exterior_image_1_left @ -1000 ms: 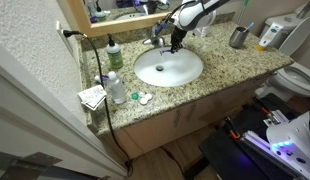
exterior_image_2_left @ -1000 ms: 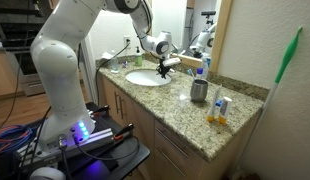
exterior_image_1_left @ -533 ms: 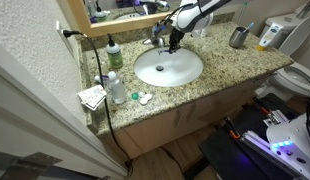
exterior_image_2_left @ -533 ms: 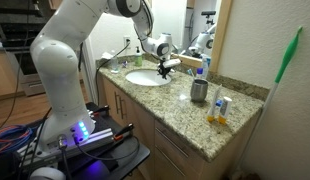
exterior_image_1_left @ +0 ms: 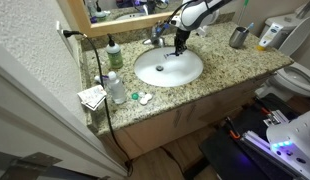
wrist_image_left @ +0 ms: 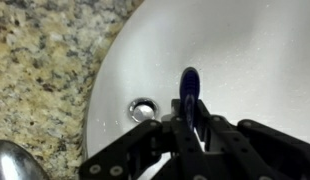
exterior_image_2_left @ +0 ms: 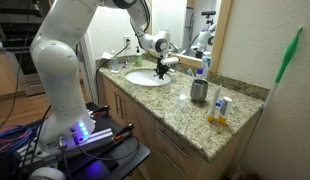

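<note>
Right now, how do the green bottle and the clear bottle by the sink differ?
Green bottle has a dark top; clear bottle looks pale all over. Green bottle stands back by the mirror; clear bottle nearer the front edge. Both upright on the granite counter.

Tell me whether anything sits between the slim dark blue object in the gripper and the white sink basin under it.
Nothing visible does. The gripper, shut on the slim dark blue object, hangs over the bare white sink basin; the round metal opening lies off to one side.
</note>
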